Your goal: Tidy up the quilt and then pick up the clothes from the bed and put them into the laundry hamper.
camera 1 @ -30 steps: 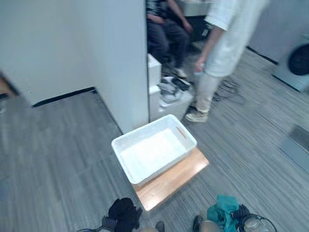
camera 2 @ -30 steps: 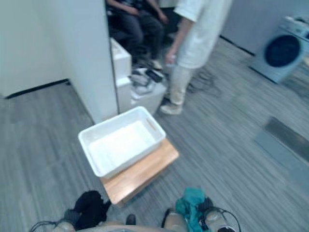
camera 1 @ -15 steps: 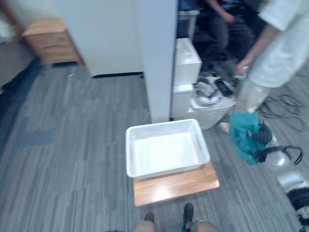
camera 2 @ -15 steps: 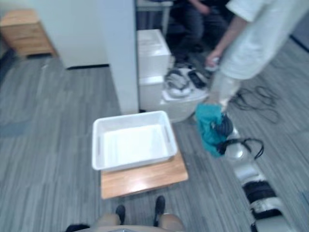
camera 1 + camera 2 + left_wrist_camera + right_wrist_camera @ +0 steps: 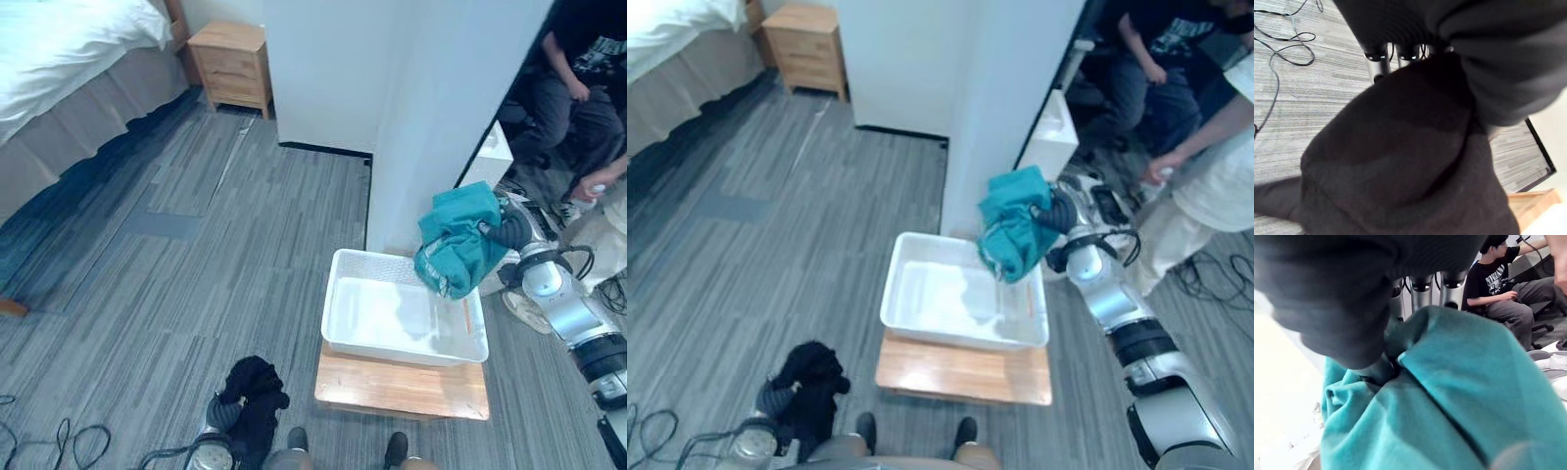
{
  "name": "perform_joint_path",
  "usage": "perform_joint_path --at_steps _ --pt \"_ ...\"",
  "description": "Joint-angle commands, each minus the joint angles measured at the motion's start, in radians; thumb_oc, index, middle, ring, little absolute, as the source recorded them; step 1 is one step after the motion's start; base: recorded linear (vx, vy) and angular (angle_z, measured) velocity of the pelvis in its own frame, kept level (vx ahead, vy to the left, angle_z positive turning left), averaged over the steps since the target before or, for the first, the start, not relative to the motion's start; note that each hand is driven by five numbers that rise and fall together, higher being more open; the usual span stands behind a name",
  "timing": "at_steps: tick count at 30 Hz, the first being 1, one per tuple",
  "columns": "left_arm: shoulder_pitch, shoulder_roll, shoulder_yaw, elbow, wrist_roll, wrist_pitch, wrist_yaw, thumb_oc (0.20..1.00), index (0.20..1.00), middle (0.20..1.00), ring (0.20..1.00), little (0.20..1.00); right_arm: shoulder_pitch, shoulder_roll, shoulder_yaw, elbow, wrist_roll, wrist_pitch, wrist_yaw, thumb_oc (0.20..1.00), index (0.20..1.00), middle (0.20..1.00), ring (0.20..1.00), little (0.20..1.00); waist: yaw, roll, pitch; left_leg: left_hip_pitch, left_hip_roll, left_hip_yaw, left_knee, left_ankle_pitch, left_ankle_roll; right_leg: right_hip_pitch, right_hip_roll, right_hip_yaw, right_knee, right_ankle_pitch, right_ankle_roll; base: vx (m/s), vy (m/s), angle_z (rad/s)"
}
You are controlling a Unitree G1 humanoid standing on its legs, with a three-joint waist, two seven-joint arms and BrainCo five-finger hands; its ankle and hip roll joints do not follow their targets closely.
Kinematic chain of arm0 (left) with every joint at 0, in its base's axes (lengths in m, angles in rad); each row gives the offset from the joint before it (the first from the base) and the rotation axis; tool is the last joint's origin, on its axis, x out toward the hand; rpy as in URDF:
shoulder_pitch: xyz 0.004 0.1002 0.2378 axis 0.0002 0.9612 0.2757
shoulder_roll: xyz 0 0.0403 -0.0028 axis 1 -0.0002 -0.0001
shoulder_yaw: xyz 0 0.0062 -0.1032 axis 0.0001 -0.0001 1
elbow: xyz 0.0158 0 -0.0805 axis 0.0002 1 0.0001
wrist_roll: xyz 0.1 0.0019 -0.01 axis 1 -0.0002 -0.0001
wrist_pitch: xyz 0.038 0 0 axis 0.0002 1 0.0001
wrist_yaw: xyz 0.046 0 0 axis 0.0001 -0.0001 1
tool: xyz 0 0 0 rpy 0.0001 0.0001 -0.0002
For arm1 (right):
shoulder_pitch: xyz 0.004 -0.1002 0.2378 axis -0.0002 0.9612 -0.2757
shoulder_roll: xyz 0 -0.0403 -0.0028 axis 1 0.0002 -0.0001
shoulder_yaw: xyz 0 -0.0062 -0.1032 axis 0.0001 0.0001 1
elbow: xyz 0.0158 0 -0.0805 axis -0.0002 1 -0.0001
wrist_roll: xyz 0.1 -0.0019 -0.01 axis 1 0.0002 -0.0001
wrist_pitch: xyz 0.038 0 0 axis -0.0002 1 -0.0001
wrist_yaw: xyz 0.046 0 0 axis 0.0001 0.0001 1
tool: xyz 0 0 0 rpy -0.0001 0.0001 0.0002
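The bed lay at the far left, its white quilt spread over it, with a wooden nightstand beside it against the far wall. Near the middle stood the white laundry hamper, a shallow open tray on a low wooden platform, hard against a white partition.

The right hand held a teal garment bunched above the hamper's far right corner, its fingers curled into the cloth. The left hand hung low at the near left, fingers closed round a black garment well apart from the hamper and above the floor.

The step in hand looked like dropping the teal piece. To do it well, the hand wanted to travel left and nearer, toward the hamper's middle, since part of the bundle appeared to hang past the right rim and could drape over it or slip to the floor. Lowering before letting go would help the loose cloth land inside. The black piece would then need carrying right across the near rim.

Much was hidden. Both wrist views were mostly cloth, so fingertips and thumbs were buried in the folds. Whether the teal hem touched the hamper could not be told. The bed was cut off by the frame, so any clothes remaining there, and how tidy the quilt was, stayed unclear. Two persons at the far right were partly cropped.
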Motion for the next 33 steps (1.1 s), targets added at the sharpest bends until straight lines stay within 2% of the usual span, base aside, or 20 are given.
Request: perform_joint_path --at_steps 1,3,4,7,12,14,15,19,20,24,25,26,27,28,30,32,33 --pt "-0.021 0.056 -0.005 -0.173 -0.103 -0.100 -0.043 0.200 0.200 0.200 0.200 0.200 -0.059 -0.037 -0.019 0.087 -0.013 -0.025 -0.034 0.200 0.200 0.200 0.200 0.200 0.036 0.067 -0.020 -0.035 0.054 -0.039 -0.008 -0.010 -0.074 0.029 0.045 -0.028 0.010 -0.213 0.036 -0.03 -0.026 0.29" --pt "-0.011 0.073 0.009 -0.230 -0.117 -0.109 -0.048 0.200 0.200 0.200 0.200 0.200 -0.060 -0.024 -0.012 0.120 -0.014 -0.024 -0.036 0.200 0.200 0.200 0.200 0.200 0.041 0.069 -0.019 -0.042 0.054 -0.045 -0.008 -0.008 -0.075 0.027 0.045 -0.033 0.007 -0.212 0.036 -0.03 -0.024 0.22" --pt "-0.018 0.101 0.030 -0.303 -0.135 -0.123 -0.046 0.200 0.200 0.200 0.200 0.200 -0.061 -0.010 0.002 0.181 -0.015 -0.014 -0.031 1.000 1.000 1.000 1.000 1.000 0.049 0.075 -0.015 -0.052 0.051 -0.054 -0.008 -0.004 -0.079 0.023 0.045 -0.040 0.002 -0.211 0.035 -0.03 -0.023 0.23" --pt "-0.033 0.122 0.058 -0.367 -0.164 -0.141 -0.034 0.200 0.200 0.200 0.200 0.200 -0.079 0.000 0.040 0.257 -0.052 -0.002 -0.020 1.000 1.000 1.000 1.000 1.000 0.050 0.080 -0.013 -0.058 0.050 -0.059 -0.008 0.000 -0.083 0.023 0.044 -0.045 -0.002 -0.211 0.035 -0.03 -0.011 0.18" --pt "-0.097 0.164 0.098 -0.479 -0.174 -0.174 -0.003 0.200 0.200 0.200 0.200 0.200 -0.105 0.012 0.121 0.348 -0.193 0.020 -0.016 1.000 1.000 1.000 1.000 1.000 0.033 0.086 -0.014 -0.052 0.054 -0.053 -0.008 0.002 -0.089 0.030 0.044 -0.039 -0.002 -0.212 0.033 -0.01 -0.003 0.03" --pt "-0.202 0.208 0.068 -0.510 -0.109 -0.187 0.018 0.200 0.200 0.200 0.200 0.200 -0.059 0.030 0.157 0.364 -0.308 0.022 -0.032 1.000 1.000 1.000 1.000 1.000 -0.018 0.088 -0.021 -0.025 0.061 -0.025 -0.008 -0.012 -0.092 0.037 0.047 -0.007 -0.002 -0.215 0.035 0.01 0.009 -0.04" --pt "-0.205 0.208 0.067 -0.508 -0.109 -0.188 0.018 0.200 0.200 0.200 0.200 0.200 -0.058 0.029 0.155 0.363 -0.308 0.022 -0.032 1.000 1.000 1.000 1.000 1.000 -0.016 0.088 -0.022 -0.028 0.061 -0.025 -0.008 -0.009 -0.091 0.033 0.047 -0.006 -0.002 -0.212 0.034 0.02 0.014 -0.07" --pt "-0.314 0.218 0.028 -0.471 0.012 -0.168 0.057 0.200 0.200 0.200 0.200 0.200 0.113 0.018 0.084 0.248 -0.350 0.017 -0.035 1.000 1.000 1.000 1.000 1.000 -0.086 0.084 -0.037 0.003 0.066 0.026 -0.008 -0.025 -0.092 0.032 0.047 0.038 -0.002 -0.208 0.041 0.05 0.004 -0.38" --pt "-0.382 0.211 0.012 -0.445 0.054 -0.148 0.074 0.200 0.200 0.200 0.200 0.200 0.200 0.019 0.039 0.223 -0.343 0.016 -0.042 1.000 1.000 1.000 1.000 1.000 -0.128 0.084 -0.043 0.020 0.070 0.049 -0.008 -0.036 -0.092 0.031 0.045 0.057 -0.002 -0.207 0.046 0.06 -0.007 -0.41" --pt "-0.541 0.183 -0.042 -0.329 0.118 -0.108 0.122 0.200 0.200 0.200 0.200 0.200 0.361 0.030 -0.041 0.175 -0.333 0.015 -0.044 1.000 1.000 1.000 1.000 1.000 -0.207 0.084 -0.051 0.035 0.075 0.108 -0.008 -0.044 -0.089 0.008 0.049 0.110 -0.002 -0.194 0.054 0.02 -0.011 -0.62" --pt "-0.585 0.179 -0.053 -0.276 0.135 -0.095 0.137 0.200 0.200 0.200 0.200 0.200 0.401 0.031 -0.061 0.166 -0.330 0.016 -0.042 1.000 1.000 1.000 1.000 1.000 -0.228 0.085 -0.051 0.037 0.077 0.126 -0.008 -0.046 -0.090 -0.001 0.050 0.127 -0.002 -0.190 0.057 0.02 -0.004 -0.68" --pt "-0.668 0.166 -0.088 -0.164 0.155 -0.069 0.162 0.200 0.200 0.200 0.200 0.200 0.436 0.035 -0.066 0.172 -0.330 0.018 -0.044 1.000 1.000 1.000 1.000 1.000 -0.272 0.088 -0.047 0.043 0.080 0.153 -0.008 -0.052 -0.090 -0.016 0.051 0.153 -0.002 -0.184 0.065 -0.01 0.004 -0.88" --pt "-0.703 0.159 -0.104 -0.109 0.166 -0.057 0.172 0.200 0.200 0.200 0.200 0.200 0.456 0.038 -0.071 0.179 -0.331 0.021 -0.047 1.000 1.000 1.000 1.000 1.000 -0.290 0.091 -0.043 0.040 0.081 0.170 -0.008 -0.053 -0.090 -0.031 0.052 0.168 -0.002 -0.179 0.069 -0.03 -0.001 -0.80" --pt "-0.706 0.158 -0.106 -0.106 0.166 -0.058 0.174 0.200 0.200 0.200 0.200 0.200 0.456 0.038 -0.073 0.179 -0.331 0.021 -0.047 1.000 1.000 1.000 1.000 1.000 -0.286 0.091 -0.046 0.034 0.082 0.172 -0.008 -0.049 -0.090 -0.038 0.053 0.170 -0.002 -0.175 0.067 -0.04 -0.009 -0.81" --pt "-0.799 0.134 -0.152 0.065 0.185 -0.026 0.187 0.200 0.200 0.200 0.200 0.200 0.491 0.048 -0.076 0.173 -0.327 0.022 -0.047 1.000 1.000 1.000 1.000 1.000 -0.339 0.100 -0.024 0.022 0.084 0.216 -0.008 -0.048 -0.092 -0.085 0.056 0.211 -0.002 -0.159 0.076 -0.08 0.001 -0.49" --pt "-0.828 0.121 -0.165 0.127 0.178 -0.019 0.188 0.200 0.200 0.200 0.200 0.200 0.500 0.049 -0.080 0.170 -0.320 0.023 -0.049 1.000 1.000 1.000 1.000 1.000 -0.349 0.105 -0.018 0.012 0.085 0.227 -0.008 -0.047 -0.092 -0.106 0.057 0.222 -0.001 -0.152 0.078 -0.09 0.010 -0.62" --pt "-0.869 0.085 -0.173 0.231 0.137 -0.007 0.191 0.200 0.200 0.200 0.200 0.200 0.486 0.065 -0.064 0.190 -0.309 0.030 -0.059 1.000 1.000 1.000 1.000 1.000 -0.370 0.113 0.003 -0.012 0.086 0.247 -0.008 -0.038 -0.092 -0.148 0.058 0.243 0.005 -0.141 0.080 -0.11 0.012 -0.57"
